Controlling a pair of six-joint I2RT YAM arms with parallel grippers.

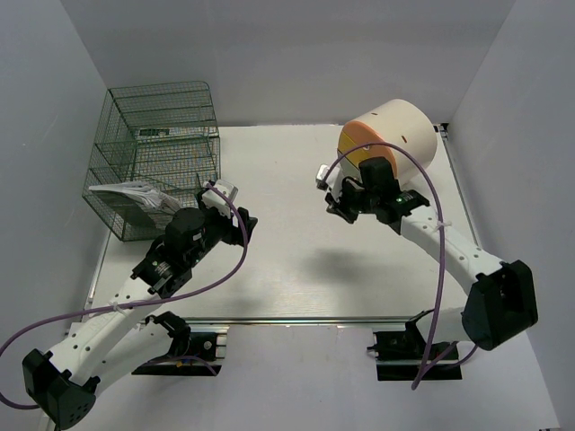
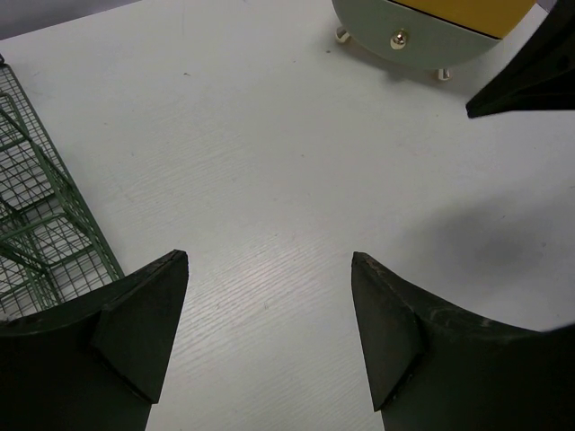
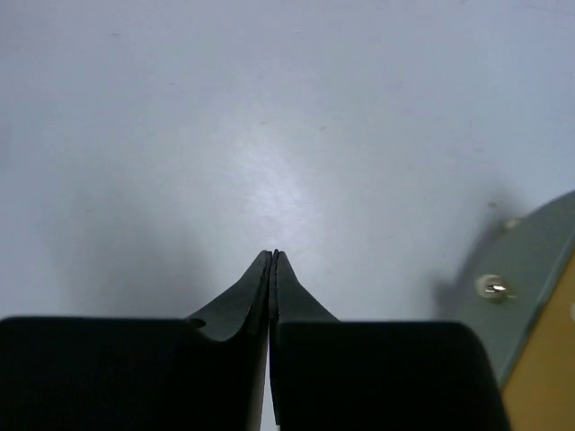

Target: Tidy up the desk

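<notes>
The desk (image 1: pixel 296 251) is a wide white tabletop with rail edging. My left gripper (image 1: pixel 244 224) hovers over its left half, just right of the green wire rack. In the left wrist view the left gripper (image 2: pixel 269 265) is open, with only bare desk (image 2: pixel 260 162) between the fingers. My right gripper (image 1: pixel 339 211) hangs over the desk's middle right, in front of the cream cylinder. The right wrist view has the right gripper (image 3: pixel 273 256) shut, its tips pressed together on nothing, above the white desk (image 3: pixel 269 117).
A green wire-mesh rack (image 1: pixel 157 153) stands at the back left with papers (image 1: pixel 135 196) on its lowest shelf; its corner is the mesh (image 2: pixel 36 233). A cream cylinder with an orange face (image 1: pixel 391 135) lies at the back right, on small feet (image 2: pixel 422 31), (image 3: pixel 539 269).
</notes>
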